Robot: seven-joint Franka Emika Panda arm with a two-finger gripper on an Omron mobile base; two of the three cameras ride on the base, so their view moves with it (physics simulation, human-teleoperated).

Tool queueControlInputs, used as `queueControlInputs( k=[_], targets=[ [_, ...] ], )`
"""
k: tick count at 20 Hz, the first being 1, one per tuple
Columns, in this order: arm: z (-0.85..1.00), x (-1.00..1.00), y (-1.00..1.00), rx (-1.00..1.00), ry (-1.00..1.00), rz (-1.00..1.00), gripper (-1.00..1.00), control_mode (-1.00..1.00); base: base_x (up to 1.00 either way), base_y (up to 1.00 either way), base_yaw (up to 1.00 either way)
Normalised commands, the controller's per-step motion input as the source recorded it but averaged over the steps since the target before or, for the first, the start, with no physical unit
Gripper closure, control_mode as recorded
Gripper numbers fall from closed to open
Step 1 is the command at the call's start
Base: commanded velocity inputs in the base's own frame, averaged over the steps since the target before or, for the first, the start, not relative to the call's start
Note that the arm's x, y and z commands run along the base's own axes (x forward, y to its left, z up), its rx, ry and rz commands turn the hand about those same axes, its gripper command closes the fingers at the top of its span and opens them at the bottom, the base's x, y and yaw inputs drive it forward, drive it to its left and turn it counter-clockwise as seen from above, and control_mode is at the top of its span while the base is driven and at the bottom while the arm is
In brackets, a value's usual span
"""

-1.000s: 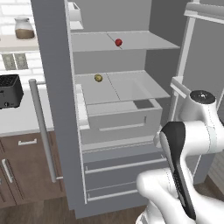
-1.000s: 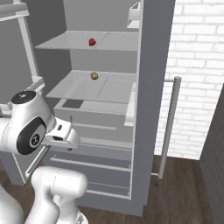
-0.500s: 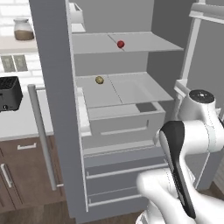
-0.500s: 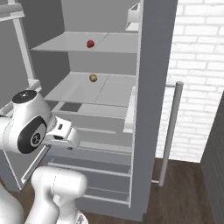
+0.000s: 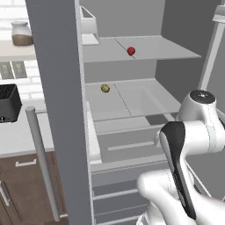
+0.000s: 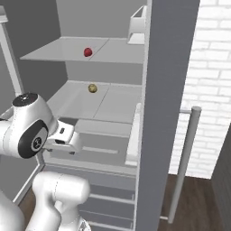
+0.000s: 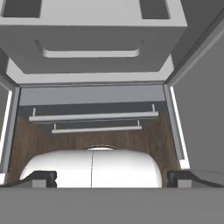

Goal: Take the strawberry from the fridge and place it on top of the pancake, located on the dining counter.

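The fridge stands open in front of me, its pale grey shelves bare to view. On the upper shelf lies the strawberry, tiny and bright red. My arm is folded low before the fridge, well below that shelf. The gripper points down at the fridge's lower drawers; it is open, its dark fingertips wide apart and nothing between them. The pancake and the dining counter are out of view.
A small yellowish-brown round item lies on the shelf below the strawberry. A grey crisper bin juts out under it. The open doors with long bar handles flank the opening. A black toaster sits on the left worktop.
The whole picture has drawn closer to the fridge, so the base has driven forward. The arm keeps its folded pose and the gripper stays open.
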Motion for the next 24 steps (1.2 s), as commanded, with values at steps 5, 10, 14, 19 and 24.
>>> queueControlInputs(
  k=[5, 10, 14, 19, 24],
  targets=[
    [0.00, 0.00, 0.00, 0.00, 0.00, 0.00, -1.00, 1.00, 0.54, 0.05, 0.00],
    [0.00, 0.00, 0.00, 0.00, 0.00, 0.00, -1.00, 1.00, 0.48, 0.00, 0.00],
    [0.00, 0.00, 0.00, 0.00, 0.00, 0.00, -1.00, 1.00, 0.44, 0.00, 0.00],
    [0.00, 0.00, 0.00, 0.00, 0.00, 0.00, -1.00, 1.00, 0.59, 0.00, 0.00],
    [0.00, 0.00, 0.00, 0.00, 0.00, 0.00, -1.00, 1.00, 0.30, 0.00, 0.00]
  ],
)
